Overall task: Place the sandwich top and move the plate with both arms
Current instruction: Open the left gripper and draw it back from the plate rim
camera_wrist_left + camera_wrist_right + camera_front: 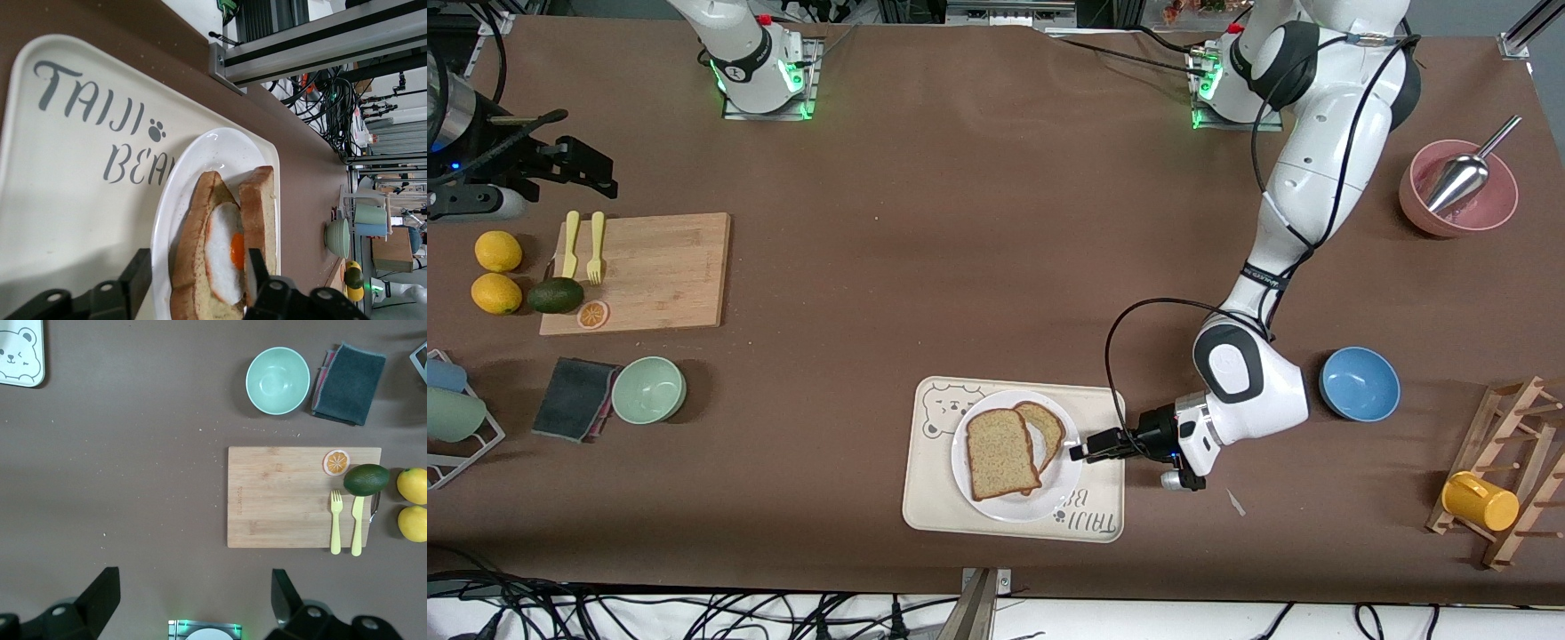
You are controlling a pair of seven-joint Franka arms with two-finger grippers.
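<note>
While the sandwich top (1000,452) leans across the egg slice (223,257) on the plate (1009,508), the left gripper (1083,452) sits spread at the plate's rim. Away from the plate, the right gripper (193,597) hangs spread over bare table beside the cutting board (287,497).

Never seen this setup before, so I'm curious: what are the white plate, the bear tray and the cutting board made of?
The plate looks like glossy ceramic or melamine; its rim shows glare. The tray looks like matte cream plastic with printed lettering. The cutting board looks like bamboo or wood, with visible grain.
</note>
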